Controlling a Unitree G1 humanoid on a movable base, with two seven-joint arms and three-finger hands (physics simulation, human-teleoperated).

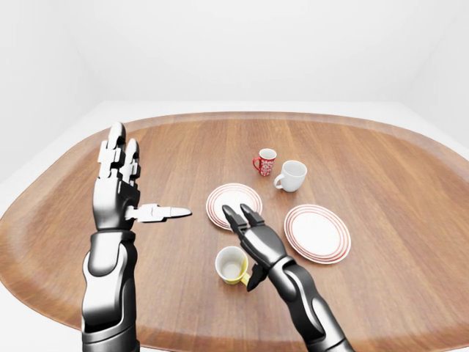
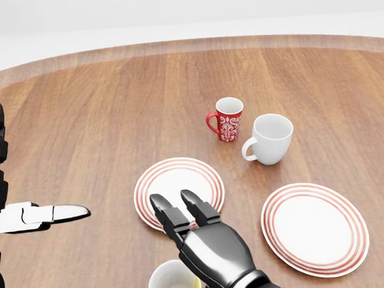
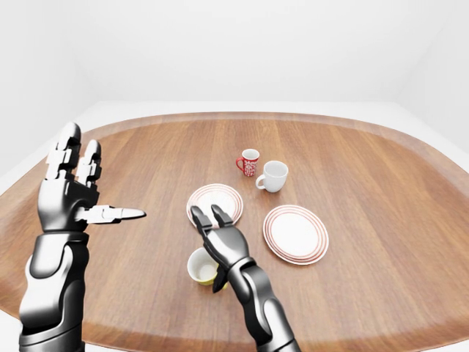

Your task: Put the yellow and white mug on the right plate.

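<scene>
Leftmost, the left hand (image 1: 117, 192) is hovering with fingers spread, holding nothing. Next, the yellow and white mug (image 1: 232, 265) is standing upright on the table (image 1: 396, 191), the right hand (image 1: 253, 238) unclenched just beside it, while the right plate (image 1: 316, 232) is lying bare.

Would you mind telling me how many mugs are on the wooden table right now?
3. A red patterned mug and a plain white mug stand near the top; a yellow and white mug sits lower, beside the right robot hand. None seem hidden.
</scene>
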